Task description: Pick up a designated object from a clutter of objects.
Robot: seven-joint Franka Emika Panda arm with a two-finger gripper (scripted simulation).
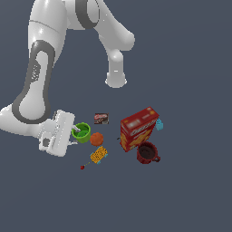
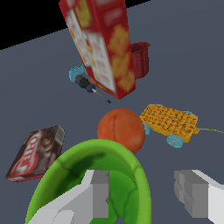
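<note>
The designated object, a bright green cup (image 1: 83, 133) (image 2: 87, 151), stands upright at the exterior view's left end of the clutter of objects. My gripper (image 1: 74, 134) (image 2: 142, 194) is open and straddles the cup's near wall. One finger (image 2: 97, 192) is inside the cup and the other finger (image 2: 192, 192) is outside it. Neither finger visibly presses the wall. An orange ball (image 1: 96, 139) (image 2: 121, 129) sits right beside the cup.
A dark box (image 1: 101, 118) (image 2: 37, 153) lies behind the cup. A yellow patterned toy (image 1: 98, 155) (image 2: 170, 122) lies past the ball. Further off stand the red cereal box (image 1: 138, 128) (image 2: 100, 43), a dark red mug (image 1: 147, 152) (image 2: 140, 59) and a small blue item (image 1: 159, 123) (image 2: 78, 74).
</note>
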